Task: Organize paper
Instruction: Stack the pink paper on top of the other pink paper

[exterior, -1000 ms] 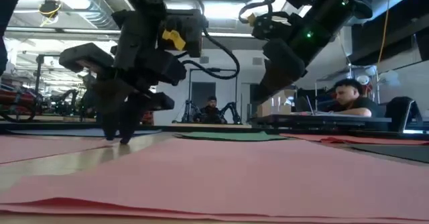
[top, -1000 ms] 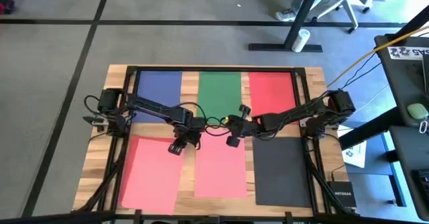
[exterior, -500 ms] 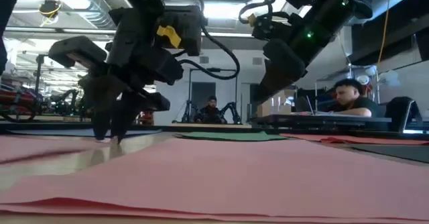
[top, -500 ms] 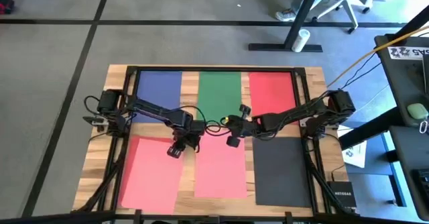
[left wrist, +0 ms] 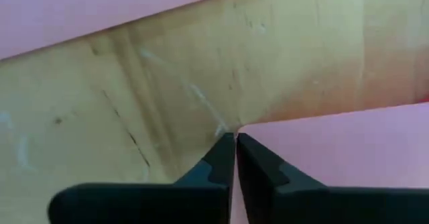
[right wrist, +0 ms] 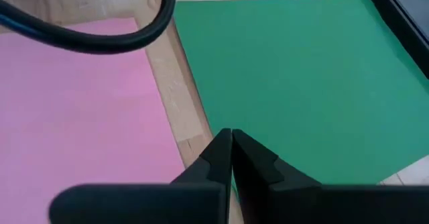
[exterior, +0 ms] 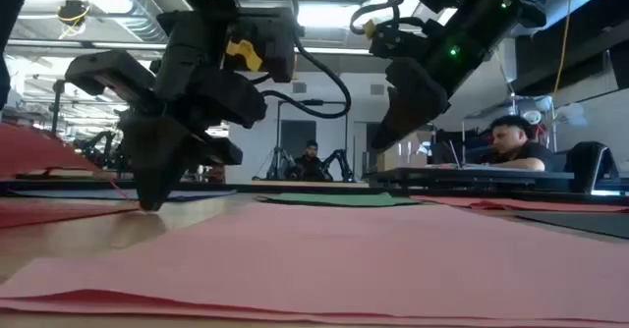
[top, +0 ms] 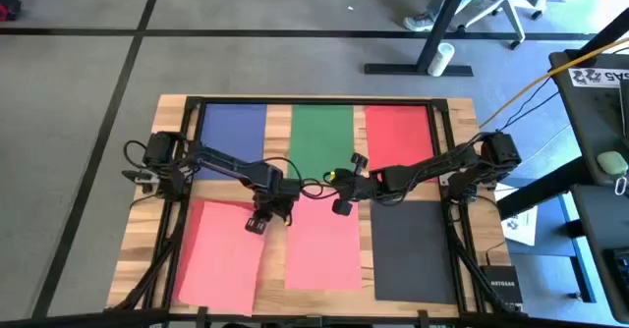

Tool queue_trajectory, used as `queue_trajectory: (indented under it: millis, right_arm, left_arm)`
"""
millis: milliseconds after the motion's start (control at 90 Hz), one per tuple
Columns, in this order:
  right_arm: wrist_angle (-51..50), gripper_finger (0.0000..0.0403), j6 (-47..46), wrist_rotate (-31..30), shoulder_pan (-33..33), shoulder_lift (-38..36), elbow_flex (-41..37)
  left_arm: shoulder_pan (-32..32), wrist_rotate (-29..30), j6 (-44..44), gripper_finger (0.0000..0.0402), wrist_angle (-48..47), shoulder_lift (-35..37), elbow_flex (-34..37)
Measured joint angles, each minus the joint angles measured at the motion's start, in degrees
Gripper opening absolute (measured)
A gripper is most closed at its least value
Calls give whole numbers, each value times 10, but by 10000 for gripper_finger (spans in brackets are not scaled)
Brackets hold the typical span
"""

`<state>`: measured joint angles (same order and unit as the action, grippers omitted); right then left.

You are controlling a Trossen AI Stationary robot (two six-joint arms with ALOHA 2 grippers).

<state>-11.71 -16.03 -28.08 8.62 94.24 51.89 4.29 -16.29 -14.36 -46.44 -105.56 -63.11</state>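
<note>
Six sheets of paper lie flat on the wooden table: blue [top: 234, 130], green [top: 322, 136] and red [top: 398, 132] in the far row, and salmon [top: 221, 254], pink [top: 324, 245] and dark grey [top: 413, 245] in the near row. The salmon sheet lies askew. My left gripper [top: 256, 224] is shut at its far right corner, fingertips down at the table. In the low view part of the salmon sheet [exterior: 39, 151] stands raised. My right gripper [top: 340, 206] hangs shut above the gap between the pink and green sheets, holding nothing. My left gripper pinches the salmon sheet's far right corner [left wrist: 249, 127] between its two fingers, right at the corner's tip. The fingers come from above and point down, their tips at the tabletop [exterior: 147, 205]. The corner stays low while the sheet bulges up to the gripper's left.
Black frame rails [top: 444, 151] run along the table's sides and far edge. Cables [top: 310, 181] hang between the two arms over the middle. Beyond the far edge a person [exterior: 511, 141] sits at a desk. Bare wood [left wrist: 134, 117] shows between the salmon and pink sheets.
My left gripper has moved toward the table's left and near edges, come down to the tabletop and shut on the salmon sheet's corner. The sheet has shifted slightly left, and part of it has buckled up off the table.
</note>
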Motion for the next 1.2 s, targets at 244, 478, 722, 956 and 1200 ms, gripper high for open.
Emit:
queue_trajectory:
  millis: [244, 478, 722, 956, 1200]
  right_arm:
    - [-20, 0, 0, -17, 0, -5, 0]
    - [-80, 0, 14, -30, 15, -50, 0]
    - [-179, 0, 11, -42, 35, -116, 0]
    - [-241, 0, -3, -53, 34, -160, 0]
    - [-255, 0, -4, -54, 34, -170, 0]
  left_arm:
    - [-7, 36, -6, 0, -4, 0, -31]
    - [-30, 21, 19, 0, 32, 0, -51]
    - [-52, 2, 66, 0, 97, 3, -51]
    - [-84, -59, 125, 0, 175, 26, -52]
    - [-95, -94, 173, 0, 244, 35, -52]
